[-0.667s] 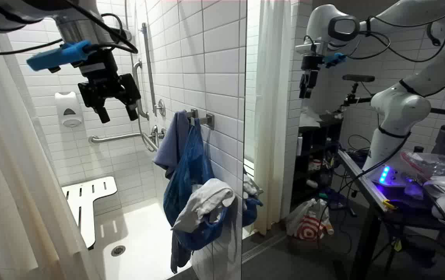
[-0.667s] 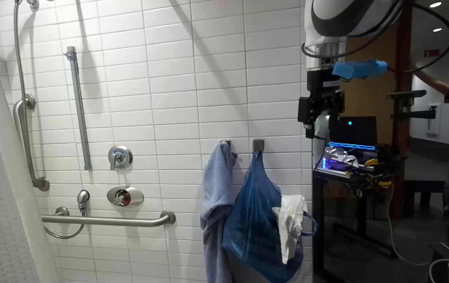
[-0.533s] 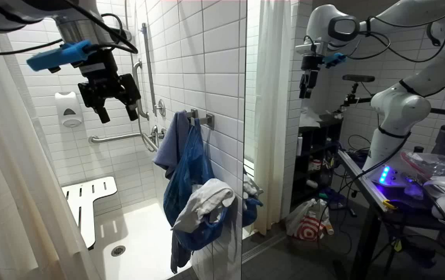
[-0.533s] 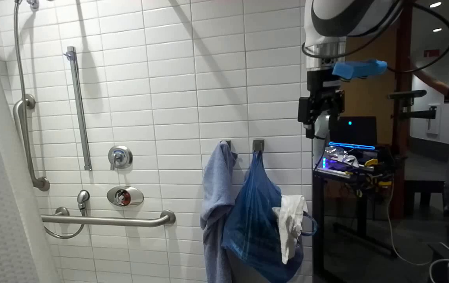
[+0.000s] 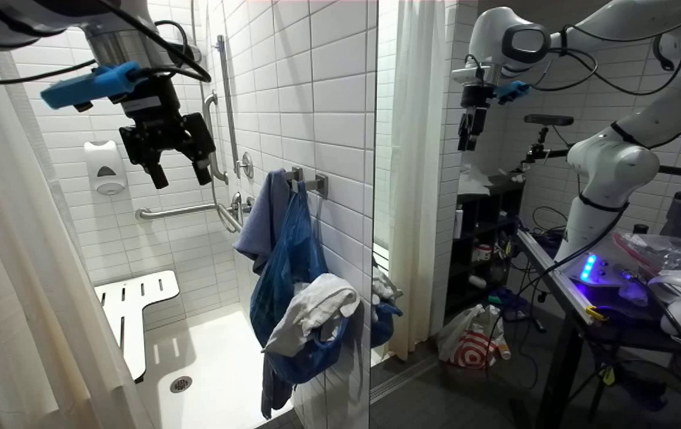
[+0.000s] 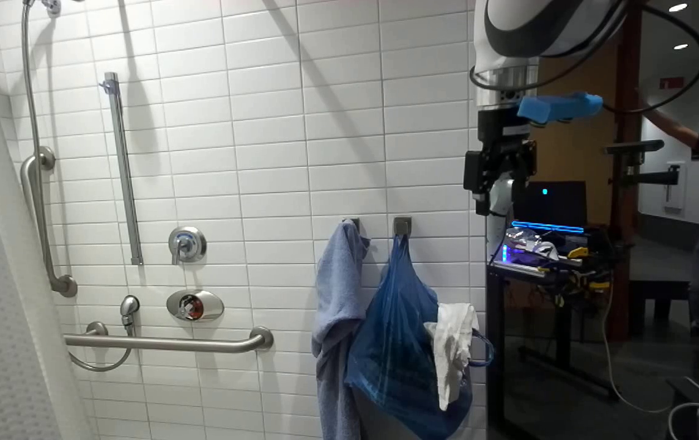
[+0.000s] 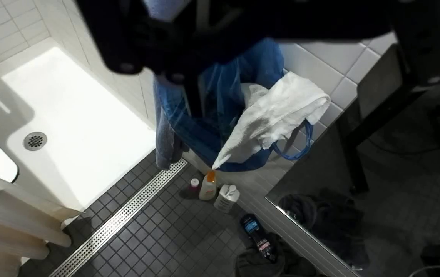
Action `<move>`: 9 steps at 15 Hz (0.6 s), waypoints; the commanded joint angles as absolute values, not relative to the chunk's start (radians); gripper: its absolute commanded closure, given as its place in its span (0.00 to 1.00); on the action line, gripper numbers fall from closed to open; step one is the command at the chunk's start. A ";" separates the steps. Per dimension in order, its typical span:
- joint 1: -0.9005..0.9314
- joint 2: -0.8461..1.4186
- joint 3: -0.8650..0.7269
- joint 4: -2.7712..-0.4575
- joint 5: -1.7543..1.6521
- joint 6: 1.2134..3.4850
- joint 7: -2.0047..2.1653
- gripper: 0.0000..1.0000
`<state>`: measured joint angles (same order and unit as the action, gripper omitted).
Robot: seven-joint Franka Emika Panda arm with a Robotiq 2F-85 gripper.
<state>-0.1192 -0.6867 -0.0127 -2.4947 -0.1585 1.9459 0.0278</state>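
My end effector (image 5: 182, 176), fingers wide apart, and a hanging blue bag (image 5: 280, 286)

In an exterior view, the blue bag hangs at my four o'clock. Only the wrist view shows, near six o'clock, upright bottles (image 7: 207, 188) on the floor (image 7: 158, 238). There I hide the bag's top; an exterior view cuts off the towel's (image 6: 337, 324) lower end.
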 commanded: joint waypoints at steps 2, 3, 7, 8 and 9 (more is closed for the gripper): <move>-0.119 -0.673 -0.010 -2.491 -0.168 1.969 0.070 0.00; -0.122 -0.660 -0.008 -2.487 -0.167 1.977 0.086 0.00; -0.127 -0.609 -0.001 -2.477 -0.165 2.005 0.142 0.00; -0.129 -0.593 0.002 -2.477 -0.167 2.018 0.159 0.00; -0.131 -0.582 0.005 -2.478 -0.167 2.031 0.178 0.00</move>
